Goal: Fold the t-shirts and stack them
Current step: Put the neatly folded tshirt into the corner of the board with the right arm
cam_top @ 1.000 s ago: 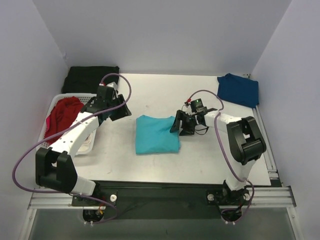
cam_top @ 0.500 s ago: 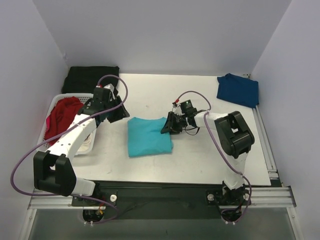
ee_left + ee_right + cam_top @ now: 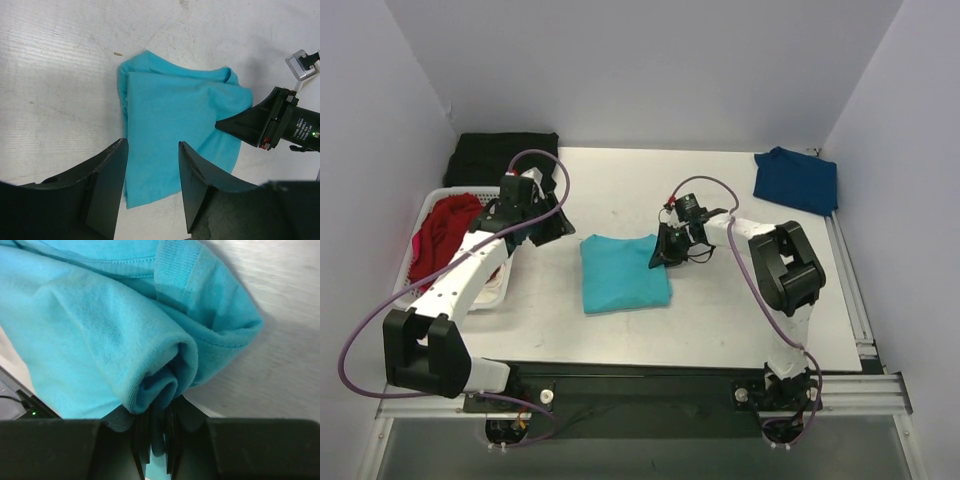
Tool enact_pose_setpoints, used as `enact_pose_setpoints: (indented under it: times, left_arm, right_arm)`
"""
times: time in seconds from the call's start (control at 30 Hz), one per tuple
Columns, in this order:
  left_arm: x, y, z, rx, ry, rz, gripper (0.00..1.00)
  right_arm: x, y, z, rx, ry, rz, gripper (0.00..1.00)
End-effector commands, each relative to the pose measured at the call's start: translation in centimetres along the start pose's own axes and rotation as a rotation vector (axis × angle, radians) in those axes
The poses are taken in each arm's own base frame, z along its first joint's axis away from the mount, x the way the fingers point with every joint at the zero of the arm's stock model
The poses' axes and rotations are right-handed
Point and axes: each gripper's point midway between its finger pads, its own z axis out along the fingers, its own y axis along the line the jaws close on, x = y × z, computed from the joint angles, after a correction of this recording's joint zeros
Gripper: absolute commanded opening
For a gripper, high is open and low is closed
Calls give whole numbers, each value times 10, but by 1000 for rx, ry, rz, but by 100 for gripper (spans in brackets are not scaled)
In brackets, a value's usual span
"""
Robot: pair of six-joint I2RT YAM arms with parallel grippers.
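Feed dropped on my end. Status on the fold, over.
Right gripper shut on teal t-shirt, right edge. Left gripper open, empty, off its left side. Nothing in the way.

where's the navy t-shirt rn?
In the top view, the navy t-shirt lies at the far right corner of the table, beyond the right arm and well apart from the turquoise t-shirt mid-table.

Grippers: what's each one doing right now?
Left gripper: open, holding nothing.
Right gripper: closed on an edge of the folded turquoise cloth t-shirt.
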Motion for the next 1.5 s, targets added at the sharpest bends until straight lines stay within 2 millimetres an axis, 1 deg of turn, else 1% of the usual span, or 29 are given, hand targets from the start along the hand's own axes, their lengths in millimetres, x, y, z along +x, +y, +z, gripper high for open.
enact_pose_setpoints:
  times: [0.0,0.03,0.07,0.13,0.17,0.2,0.23,0.27,0.3,0.33,0.37,0.4,0.47,0.5,0.57,0.6,0.67,0.73,0.77,0.8,0.83,0.9,1.03,1.1,1.13,1.17,1.2,1.37,1.47]
  left_arm:
    - [-16,-11,-17,40,-48,27,55]
    - [-16,-11,-17,40,-49,32,55]
    - [-16,-12,-18,39,-47,33,55]
    - [-19,-13,-18,42,-49,39,55]
    - [-19,-15,-19,47,-48,41,55]
    - [-20,-15,-18,48,-44,43,55]
    - [-20,-16,-18,51,-38,50,55]
    - [-19,-17,-18,57,-30,53,55]
    - [-19,-18,-17,59,-25,56,55]
    - [-20,-18,-16,62,-23,64,55]
    - [-20,-19,-15,69,-18,69,55]
    - [-21,-20,-14,76,-17,74,55]
    - [-22,-22,-11,91,-3,81,55]
    - [-22,-23,-7,93,1,89,55]
    - [-26,-23,-4,94,6,90,55]
    - [-25,-22,2,90,18,89,55]
    - [-26,-25,9,109,22,92,55]
    - [-28,-27,24,133,21,87,55]
    - [-35,-33,27,145,11,82,55]
    - [-32,-29,39,135,41,64,54]
    - [-33,-32,43,148,53,64,54]
    - [-39,-35,56,157,49,61,54]
    - [-44,-40,77,191,57,57,54]
    - [-42,-39,89,190,83,50,53]
    - [-43,-41,91,197,85,51,53]
    - [-45,-41,95,203,81,51,53]
    - [-42,-41,100,206,94,48,53]
    - [-41,-44,113,226,117,33,53]
    - [-39,-43,120,229,132,27,53]
  right_arm:
    - [14,-69,-22,313,67,25,0]
    - [9,-72,-26,335,55,22,0]
    - [-3,-70,-32,339,40,9,0]
    - [-18,-79,-37,370,23,10,0]
    - [-38,-72,-44,373,-3,-14,0]
    - [-44,-77,-40,392,6,-12,0]
    - [-58,-81,-44,420,-14,-16,0]
    - [-62,-85,-48,445,1,-17,0]
    - [-87,-80,-49,447,-35,-40,0]
    - [-98,-86,-53,465,-48,-38,0]
    - [-103,-91,-57,492,-42,-35,0]
    - [-125,-90,-61,500,-80,-50,0]
    - [-138,-108,-70,553,-82,-33,0]
    - [-154,-107,-80,559,-119,-40,0]
    - [-164,-125,-95,602,-133,-12,0]
    - [-170,-130,-102,611,-147,-9,0]
    - [-190,-146,-123,654,-202,-9,0]
    - [-207,-153,-140,675,-249,-20,0]
    - [-214,-164,-149,686,-266,-7,0]
    - [-220,-166,-155,686,-283,-12,0]
    - [-233,-163,-168,689,-325,-38,0]
    - [-246,-177,-178,709,-354,-41,0]
    - [-283,-188,-206,703,-496,-37,0]
    - [-292,-198,-219,712,-549,-15,0]
    - [-303,-197,-224,708,-598,-19,0]
    - [-307,-196,-227,707,-622,-19,0]
    - [-316,-212,-243,722,-672,8,0]
    - [-339,-240,-265,770,-791,40,0]
    - [-353,-255,-287,819,-882,52,0]
